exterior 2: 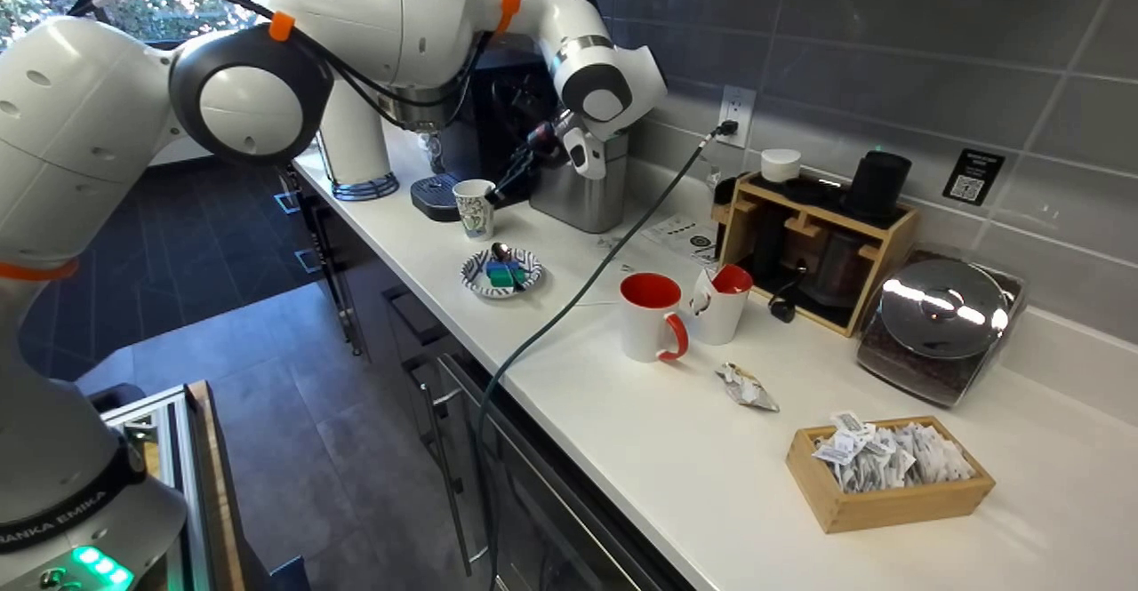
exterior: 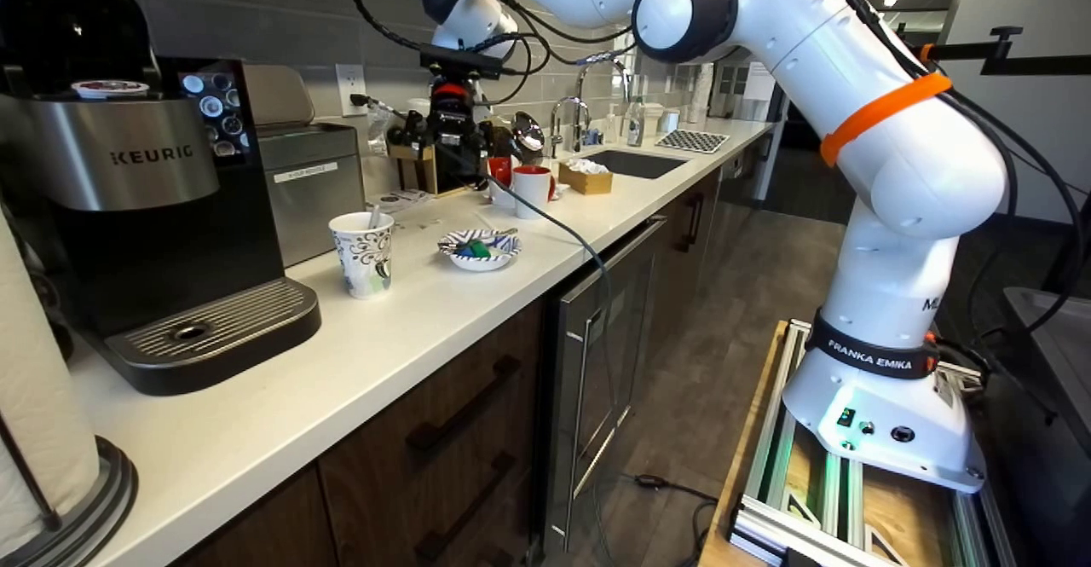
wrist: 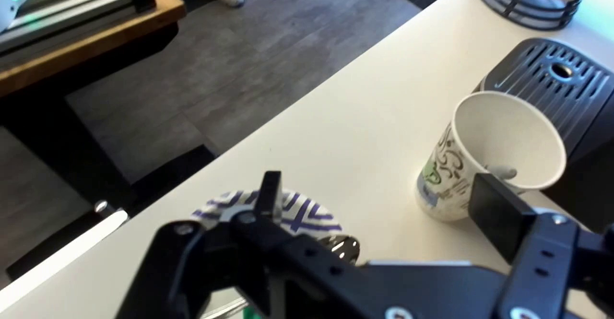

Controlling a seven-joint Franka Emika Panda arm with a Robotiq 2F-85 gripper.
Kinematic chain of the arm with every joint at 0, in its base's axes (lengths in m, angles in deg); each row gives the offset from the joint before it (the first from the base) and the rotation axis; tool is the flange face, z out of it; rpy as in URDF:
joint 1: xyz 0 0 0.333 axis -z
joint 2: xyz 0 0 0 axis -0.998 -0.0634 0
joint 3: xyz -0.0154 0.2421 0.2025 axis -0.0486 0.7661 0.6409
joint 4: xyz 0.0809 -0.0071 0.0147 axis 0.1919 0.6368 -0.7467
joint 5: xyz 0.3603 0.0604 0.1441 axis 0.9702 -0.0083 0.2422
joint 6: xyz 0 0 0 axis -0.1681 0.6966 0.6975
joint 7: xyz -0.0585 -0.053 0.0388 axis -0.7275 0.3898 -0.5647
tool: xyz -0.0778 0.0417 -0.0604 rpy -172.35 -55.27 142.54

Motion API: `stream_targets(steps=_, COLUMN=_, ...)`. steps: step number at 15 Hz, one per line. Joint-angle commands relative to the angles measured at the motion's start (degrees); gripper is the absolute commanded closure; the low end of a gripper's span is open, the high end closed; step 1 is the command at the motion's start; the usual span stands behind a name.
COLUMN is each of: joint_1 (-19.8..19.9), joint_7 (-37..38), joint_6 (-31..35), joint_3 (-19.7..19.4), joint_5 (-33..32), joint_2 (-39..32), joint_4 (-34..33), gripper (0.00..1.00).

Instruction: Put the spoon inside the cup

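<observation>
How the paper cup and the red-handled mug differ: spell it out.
The paper cup is white inside; the red-handled mug is red inside. The paper cup carries printed swirls; the red-handled mug's visible wall is plain white. The red-handled mug has a handle; the paper cup shows none. Both stand upright on the countertop.
</observation>
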Motion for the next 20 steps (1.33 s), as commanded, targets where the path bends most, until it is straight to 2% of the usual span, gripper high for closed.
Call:
stream_targets(steps=1, joint_1=-1.48, joint_7=-10.82, joint_6=7.57, joint_3=-2.18, joint_5=-5.76, joint_2=8.37, joint_4=9.65, gripper=0.0)
stream_targets(steps=3, joint_1=-1.34, joint_7=-16.98, joint_6=12.35, joint_3=-2.93, joint_5=-6.36, joint_2=13.44, joint_4=15.31, gripper=0.0)
stream_targets(steps=4, joint_1=0.27, joint_7=-19.0, joint_6=15.35, joint_3=-0.74, joint_5=-7.85, joint_2=15.46, joint_4=17.44, gripper=0.0)
stream_targets(steps=5, joint_1=0.9, joint_7=-21.57, joint_6=17.93, joint_3=-0.43, joint_5=-7.73, joint_2=17.64, joint_4=19.82, gripper=0.0)
stream_targets(steps=8, joint_1=2.38, joint_7=-24.31, joint_6=24.33, joint_3=0.69, joint_5=-5.09, joint_2=23.77, joint_4=27.15, gripper=0.0)
stream_targets(steps=10, joint_1=2.64, joint_7=-23.82, joint_6=27.18, joint_3=1.1, joint_5=-3.49, joint_2=27.93, joint_4=32.18, gripper=0.0)
stream_targets(steps=14, joint_1=1.19, joint_7=-15.24, joint_6=33.21, joint_3=0.87, joint_5=-1.11, joint_2=36.6, joint_4=42.57, gripper=0.0)
stream_targets(steps=16, joint_1=0.66, joint_7=-11.86, joint_6=38.81, joint_3=0.98, joint_5=0.05, joint_2=40.89, joint_4=48.02, gripper=0.0)
stream_targets(steps=18, joint_1=0.73, joint_7=-13.21, joint_6=46.17, joint_3=1.39, joint_5=3.29, joint_2=45.03, joint_4=53.66, gripper=0.0)
stream_targets(steps=19, joint_1=1.23, joint_7=-13.35, joint_6=39.8, joint_3=1.36, joint_5=0.73, joint_2=38.92, joint_4=45.08, gripper=0.0)
stream_targets(steps=20, joint_1=1.2, joint_7=-13.42, joint_6=40.92, joint_3=1.41, joint_5=0.94, joint_2=40.26, joint_4=46.63, gripper=0.0)
